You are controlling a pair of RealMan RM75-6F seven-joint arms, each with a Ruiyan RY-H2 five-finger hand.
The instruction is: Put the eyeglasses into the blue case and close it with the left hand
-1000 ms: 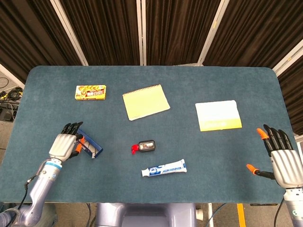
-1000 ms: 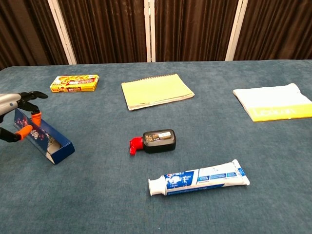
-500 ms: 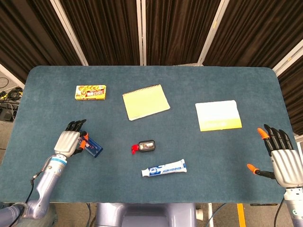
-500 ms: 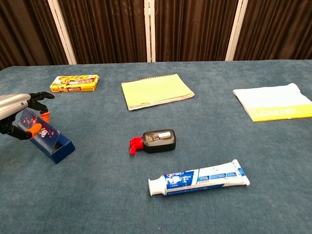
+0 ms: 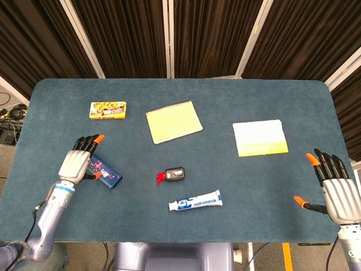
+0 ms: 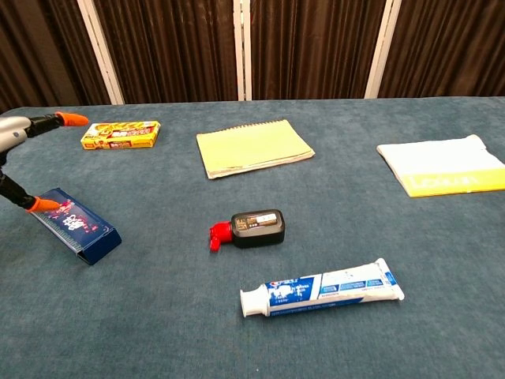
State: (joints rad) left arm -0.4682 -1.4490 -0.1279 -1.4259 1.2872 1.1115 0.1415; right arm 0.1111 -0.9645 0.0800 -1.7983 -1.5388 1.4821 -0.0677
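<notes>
The blue case point(image 5: 105, 171) point(image 6: 77, 226) lies flat with its lid down near the table's front left. No eyeglasses show in either view. My left hand point(image 5: 78, 162) point(image 6: 11, 130) hovers over the case's left end with its fingers spread and lifted. In the chest view only its orange thumb tip point(image 6: 37, 205) meets the case's upper edge. My right hand point(image 5: 337, 189) hangs open at the front right corner, fingers apart and holding nothing; the chest view does not show it.
A yellow snack box point(image 5: 108, 110) point(image 6: 120, 134) lies at the back left, and a yellow notepad point(image 5: 174, 121) behind the middle. A yellow-white packet point(image 5: 260, 138) sits to the right. A black bottle with a red cap point(image 5: 171, 175) and a toothpaste tube point(image 5: 196, 200) lie at centre front.
The case's lid went from standing upright to lying flat. My left hand let go of it, spreading and raising its fingers. The right hand stayed still.
</notes>
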